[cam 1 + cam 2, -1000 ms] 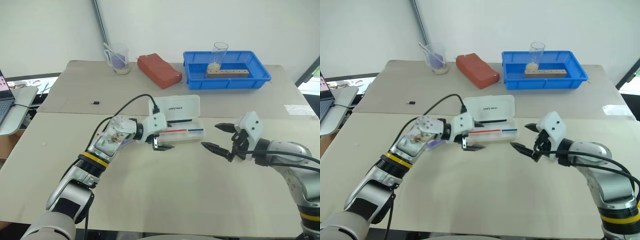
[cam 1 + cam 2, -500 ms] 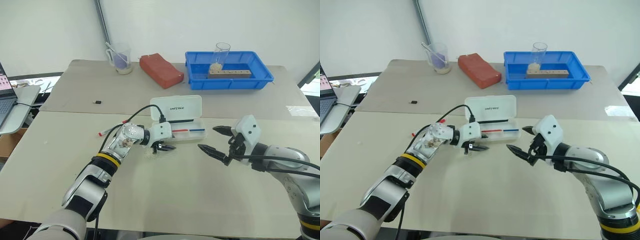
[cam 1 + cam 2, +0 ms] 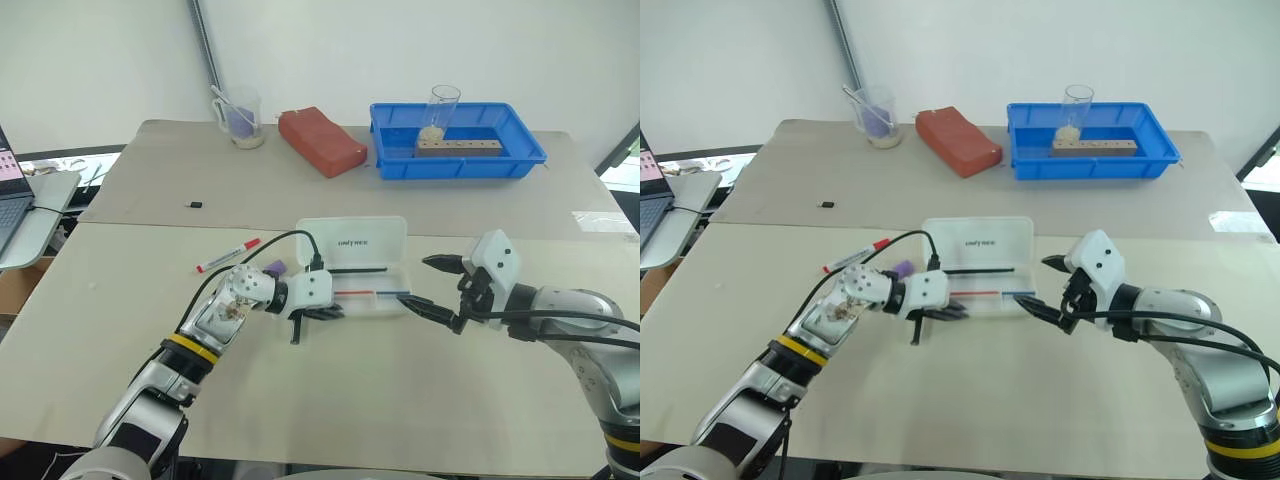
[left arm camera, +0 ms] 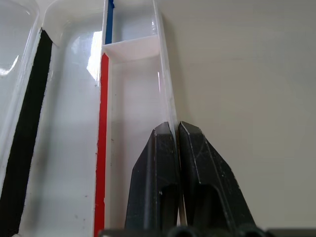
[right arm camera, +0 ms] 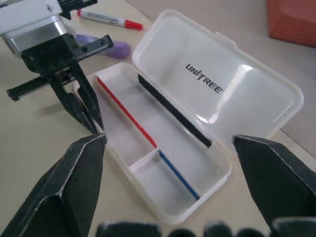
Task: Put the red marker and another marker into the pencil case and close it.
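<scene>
Left eye view: left pincer pinching pencil case wall; right pincer spread.

Silver arms, blk fingers, yellow wrist bands

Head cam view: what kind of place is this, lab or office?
Probably a robot test lab: two bare tables pushed together against a plain white wall, a laptop on a side stand, and staged props like the blue tray and the pencil case.

- Beige rectangular table
- Open translucent white plastic pencil case
- White red-capped marker
- Short purple highlighter
- Blue plastic tray
- Red-brown brick-shaped block
</scene>
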`<state>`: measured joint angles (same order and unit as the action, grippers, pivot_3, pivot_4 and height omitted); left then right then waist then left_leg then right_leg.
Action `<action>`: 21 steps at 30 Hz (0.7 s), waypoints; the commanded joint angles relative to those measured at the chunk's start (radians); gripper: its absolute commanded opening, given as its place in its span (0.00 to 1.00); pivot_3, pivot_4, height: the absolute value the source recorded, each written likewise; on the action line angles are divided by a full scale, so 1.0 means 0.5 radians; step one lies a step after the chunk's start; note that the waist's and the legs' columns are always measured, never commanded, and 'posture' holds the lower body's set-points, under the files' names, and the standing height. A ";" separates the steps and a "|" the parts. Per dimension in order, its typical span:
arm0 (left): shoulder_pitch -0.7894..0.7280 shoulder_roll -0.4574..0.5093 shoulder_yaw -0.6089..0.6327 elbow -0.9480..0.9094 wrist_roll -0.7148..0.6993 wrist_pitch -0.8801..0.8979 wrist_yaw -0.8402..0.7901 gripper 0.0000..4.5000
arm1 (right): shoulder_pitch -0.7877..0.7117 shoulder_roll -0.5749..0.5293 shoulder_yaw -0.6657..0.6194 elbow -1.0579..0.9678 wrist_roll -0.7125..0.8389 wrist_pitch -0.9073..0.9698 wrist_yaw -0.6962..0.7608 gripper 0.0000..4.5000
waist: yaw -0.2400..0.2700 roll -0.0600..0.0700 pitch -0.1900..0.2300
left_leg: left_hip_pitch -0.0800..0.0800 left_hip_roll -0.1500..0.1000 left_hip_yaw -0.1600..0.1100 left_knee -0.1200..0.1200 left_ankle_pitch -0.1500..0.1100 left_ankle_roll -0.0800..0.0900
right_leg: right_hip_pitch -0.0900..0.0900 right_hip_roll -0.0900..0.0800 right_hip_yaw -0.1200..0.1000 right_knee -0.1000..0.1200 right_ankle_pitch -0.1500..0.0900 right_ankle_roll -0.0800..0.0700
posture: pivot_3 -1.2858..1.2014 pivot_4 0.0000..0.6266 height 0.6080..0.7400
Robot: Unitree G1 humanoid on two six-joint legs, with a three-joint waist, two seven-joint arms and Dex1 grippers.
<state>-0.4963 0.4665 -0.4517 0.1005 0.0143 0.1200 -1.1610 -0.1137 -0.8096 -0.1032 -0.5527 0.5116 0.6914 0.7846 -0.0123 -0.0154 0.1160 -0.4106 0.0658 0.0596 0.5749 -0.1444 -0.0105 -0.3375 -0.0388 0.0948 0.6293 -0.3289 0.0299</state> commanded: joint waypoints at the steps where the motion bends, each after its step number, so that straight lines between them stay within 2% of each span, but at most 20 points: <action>1: 0.076 0.063 0.005 -0.277 -0.033 0.090 -0.029 0.00 | 0.016 -0.071 -0.018 -0.103 0.075 0.027 0.090 1.00 | 0.002 0.000 0.000 | 0.001 0.000 0.000 0.000 0.000 0.000 | 0.001 0.000 0.000 0.000 0.000 0.000 | 0.52 0.24 1.00; 8: 0.169 0.109 -0.013 -0.398 -0.001 0.132 -0.001 0.00 | 0.052 -0.112 0.025 -0.136 0.108 0.041 0.151 1.00 | 0.000 -0.003 0.002 | 0.001 0.000 0.000 0.000 0.000 0.000 | 0.001 -0.001 0.000 -0.001 0.000 0.000 | 0.52 0.24 1.00; 9: 0.169 0.113 -0.013 -0.398 0.000 0.129 -0.002 0.17 | 0.045 -0.113 0.031 -0.126 0.101 0.036 0.154 1.00 | 0.000 -0.003 0.002 | 0.001 0.000 0.000 0.000 0.000 0.000 | 0.001 -0.001 0.000 -0.001 0.000 0.000 | 0.52 0.24 1.00; 10: 0.171 0.119 -0.014 -0.402 -0.003 0.126 -0.009 0.24 | 0.038 -0.113 0.034 -0.116 0.098 0.033 0.156 1.00 | 0.000 -0.003 0.002 | 0.001 0.000 0.000 0.000 0.000 0.000 | 0.001 -0.001 0.000 -0.001 0.000 0.000 | 0.52 0.24 1.00; 17: 0.171 0.176 0.048 -0.548 -0.118 0.210 -0.070 0.99 | -0.024 -0.117 0.051 -0.040 0.082 0.024 0.183 1.00 | 0.001 -0.003 0.002 | 0.001 0.000 0.000 0.000 0.000 0.000 | 0.001 -0.001 0.000 -0.001 0.000 0.000 | 0.52 0.24 1.00; 21: 0.145 0.250 0.108 -0.716 -0.240 0.344 -0.131 0.99 | -0.067 -0.122 0.085 0.029 0.052 -0.007 0.207 1.00 | -0.002 -0.003 0.002 | 0.001 0.000 0.000 0.000 0.000 0.000 | 0.001 -0.001 0.000 -0.001 0.000 0.000 | 0.52 0.24 1.00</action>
<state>-0.4112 0.5778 -0.4327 -0.1954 -0.0677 0.2669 -1.2116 -0.1199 -0.8575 -0.0523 -0.5367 0.5485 0.7141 0.8761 -0.0131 -0.0171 0.1170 -0.4101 0.0659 0.0596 0.5750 -0.1444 -0.0104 -0.3372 -0.0394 0.0948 0.6291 -0.3292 0.0297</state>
